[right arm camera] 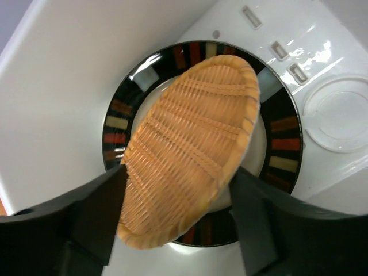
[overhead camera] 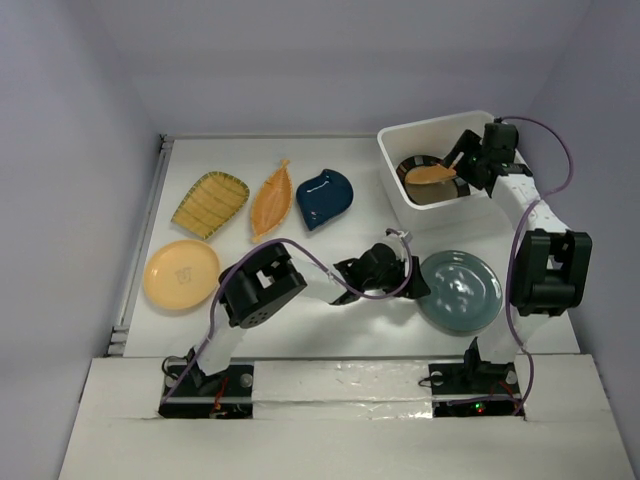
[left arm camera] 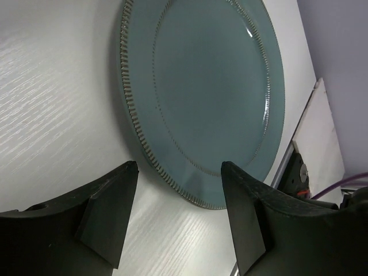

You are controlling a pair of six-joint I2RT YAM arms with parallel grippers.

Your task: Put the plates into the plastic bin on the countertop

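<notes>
The white plastic bin (overhead camera: 436, 122) stands at the back right of the countertop (overhead camera: 330, 325). In it lies the cream plate with the dark striped rim (overhead camera: 440, 192), which also shows in the right wrist view (right arm camera: 282, 144). The orange woven plate (overhead camera: 430, 175) lies tilted on top of it (right arm camera: 190, 144). My right gripper (overhead camera: 462, 160) hovers over the bin, jaws wide apart on either side of the woven plate (right arm camera: 178, 172). My left gripper (overhead camera: 412, 280) is open and empty (left arm camera: 178, 167) at the near-left rim of the grey-blue plate (overhead camera: 459, 290) (left arm camera: 207, 75).
On the left lie the yellow ribbed rectangular plate (overhead camera: 210, 203), the orange boat-shaped plate (overhead camera: 272, 198), the navy leaf-shaped plate (overhead camera: 324, 195) and the plain yellow-orange round plate (overhead camera: 181, 273). A metal rail (overhead camera: 140, 250) runs along the left edge.
</notes>
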